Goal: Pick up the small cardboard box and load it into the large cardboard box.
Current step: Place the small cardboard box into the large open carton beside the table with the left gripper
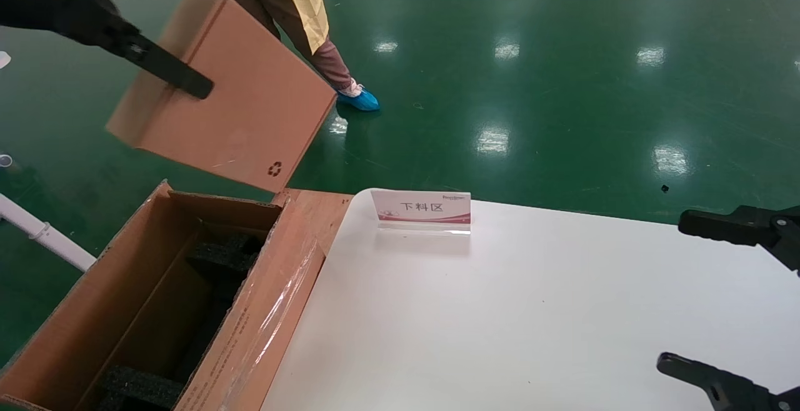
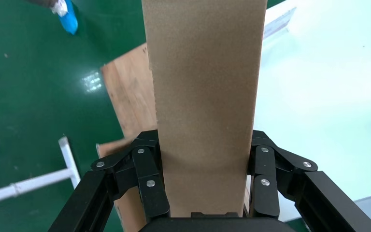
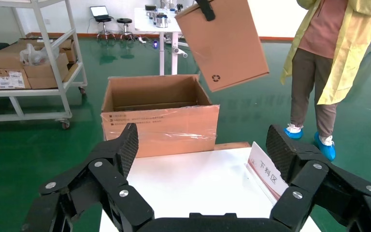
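Nearest the head camera, at lower left of the frame, the big brown flapped carton with black foam point(image 1: 150, 311) stands open. Above it, upper left, the left pincer point(image 2: 204, 193) clamps the tilted plain brown small cardboard box point(image 1: 225, 95) by one end; it could swing, slip or catch a flap. The right pincer point(image 3: 203, 159) hovers spread over the white desk point(image 1: 531, 311).

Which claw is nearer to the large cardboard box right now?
Left. The left claw holds the small cardboard box in the air, above the large cardboard box's far end. The right claw hangs open over the white table, off to the side.
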